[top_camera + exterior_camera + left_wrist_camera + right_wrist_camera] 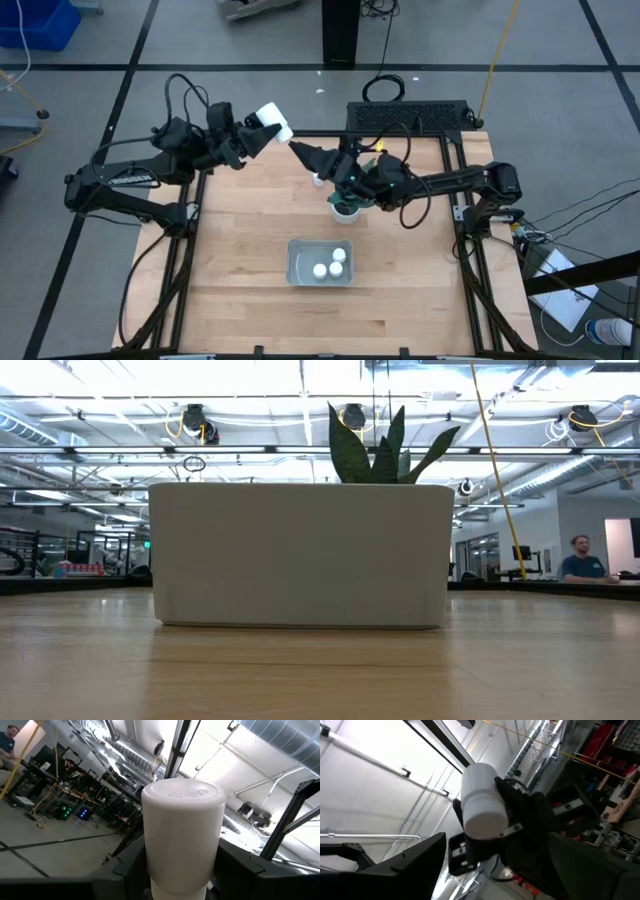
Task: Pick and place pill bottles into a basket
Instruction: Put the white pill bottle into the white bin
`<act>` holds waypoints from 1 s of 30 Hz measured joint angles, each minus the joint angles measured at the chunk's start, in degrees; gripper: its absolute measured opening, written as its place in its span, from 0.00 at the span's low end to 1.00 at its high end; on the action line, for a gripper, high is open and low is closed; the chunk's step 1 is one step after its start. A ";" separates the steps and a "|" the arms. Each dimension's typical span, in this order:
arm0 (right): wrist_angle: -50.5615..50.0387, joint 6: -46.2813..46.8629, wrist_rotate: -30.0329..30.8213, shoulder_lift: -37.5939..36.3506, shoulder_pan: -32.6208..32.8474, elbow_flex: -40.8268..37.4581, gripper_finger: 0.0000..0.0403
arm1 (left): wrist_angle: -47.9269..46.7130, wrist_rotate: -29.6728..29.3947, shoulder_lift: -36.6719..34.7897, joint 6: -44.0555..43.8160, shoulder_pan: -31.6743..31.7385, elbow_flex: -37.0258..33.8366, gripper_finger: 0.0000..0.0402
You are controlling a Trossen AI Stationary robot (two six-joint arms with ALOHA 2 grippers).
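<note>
My left gripper (258, 135) is raised above the table's far left part and is shut on a white pill bottle (272, 122). The bottle's cap (182, 795) points away from the wrist. My right gripper (300, 153) is open and empty just right of that bottle, its fingers pointing at it; the right wrist view shows the bottle (480, 802) ahead of them. The grey-blue basket (296, 262) sits on the table's near middle with three bottles (330, 265) in it. Another bottle (318, 180) stands on the table by the plant. My left gripper pinches the bottle's lower body (150, 875) between its two fingers, one finger (125, 870) on each side. The capped end sticks out past the fingertips. The bottle is lifted clear of the table and tilted toward my right gripper.
A potted plant (347, 205) in a white pot stands under my right arm, just behind the basket. In the low view the basket's wall (300, 555) fills the middle and the plant's leaves (385, 450) rise behind it. A person (580, 560) sits far off.
</note>
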 joint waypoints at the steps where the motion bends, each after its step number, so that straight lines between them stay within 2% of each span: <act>1: 0.11 0.12 0.02 0.32 -0.04 0.43 0.84 | -0.15 0.13 0.02 -0.02 -0.02 0.00 0.46; 5: -0.05 -0.77 0.01 1.48 -0.11 2.44 0.84 | -0.32 0.43 0.02 -0.04 -0.41 0.00 0.45; 10: -0.34 -1.86 -0.28 1.42 -0.37 4.20 0.84 | -0.81 -0.55 0.02 0.75 -1.26 0.00 0.51; 18: -3.03 -0.99 -1.45 1.50 -0.70 4.89 0.84 | -1.21 -1.14 0.02 1.78 -1.38 0.00 0.45; 24: -3.08 -1.17 -1.40 1.50 -0.87 4.88 0.82 | -1.87 -1.14 0.64 1.95 -1.38 0.00 0.51; 30: -4.40 -0.80 -1.29 1.48 -0.85 4.87 0.82 | -1.87 -1.65 0.93 2.16 -1.23 -0.04 0.45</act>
